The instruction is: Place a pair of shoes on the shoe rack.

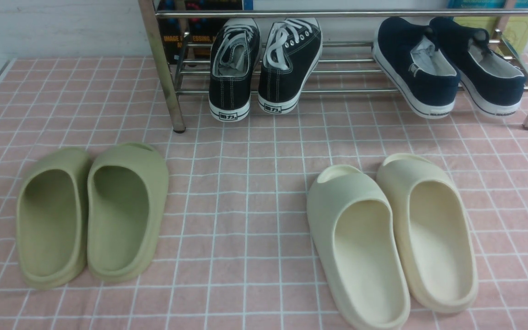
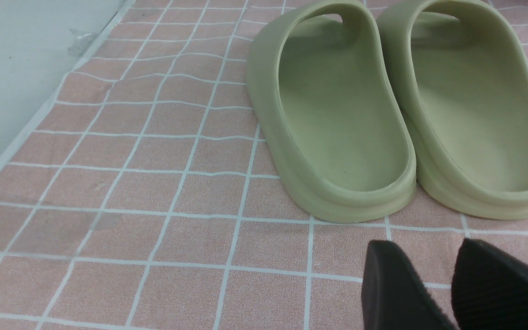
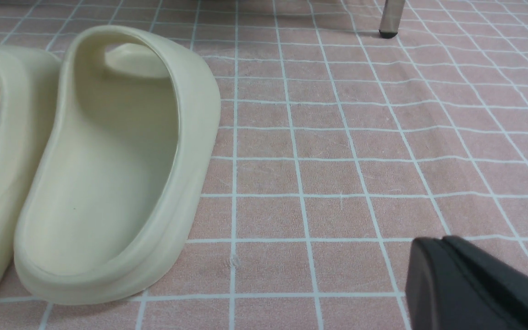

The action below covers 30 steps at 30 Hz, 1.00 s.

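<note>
The left gripper [image 2: 417, 270] stands part open, holding nothing; the right gripper [image 3: 429, 256] is closed on nothing. Green slides [image 1: 122, 252] lie at the front view's left, cream slides [image 1: 369, 256] lower right. The navy shoes [image 1: 417, 68] sit upper right on the rack [image 1: 346, 13], black sneakers [image 1: 232, 87] at top centre.

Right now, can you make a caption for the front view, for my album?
Navy slip-on shoes rest on the chrome rack beside black lace-ups, with green and cream slides in front.
</note>
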Motion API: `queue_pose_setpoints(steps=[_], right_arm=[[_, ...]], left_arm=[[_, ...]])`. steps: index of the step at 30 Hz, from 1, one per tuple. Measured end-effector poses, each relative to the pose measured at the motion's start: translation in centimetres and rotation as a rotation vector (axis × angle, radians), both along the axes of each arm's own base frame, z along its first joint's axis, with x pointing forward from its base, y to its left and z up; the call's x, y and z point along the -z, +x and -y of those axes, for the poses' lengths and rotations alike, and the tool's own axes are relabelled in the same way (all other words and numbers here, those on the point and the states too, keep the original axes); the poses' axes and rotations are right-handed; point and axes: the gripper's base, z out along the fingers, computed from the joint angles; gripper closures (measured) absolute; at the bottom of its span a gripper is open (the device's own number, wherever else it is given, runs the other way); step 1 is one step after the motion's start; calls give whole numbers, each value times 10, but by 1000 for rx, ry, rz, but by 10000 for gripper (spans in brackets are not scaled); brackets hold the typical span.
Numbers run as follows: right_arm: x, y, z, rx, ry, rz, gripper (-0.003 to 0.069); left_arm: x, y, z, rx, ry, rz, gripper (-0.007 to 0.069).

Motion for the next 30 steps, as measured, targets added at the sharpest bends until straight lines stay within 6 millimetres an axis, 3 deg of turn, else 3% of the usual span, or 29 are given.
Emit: queue_pose_setpoints(steps=[30], right_arm=[[0, 0, 0, 0, -1, 0, 629]], left_arm=[[0, 0, 0, 0, 0, 0, 385]])
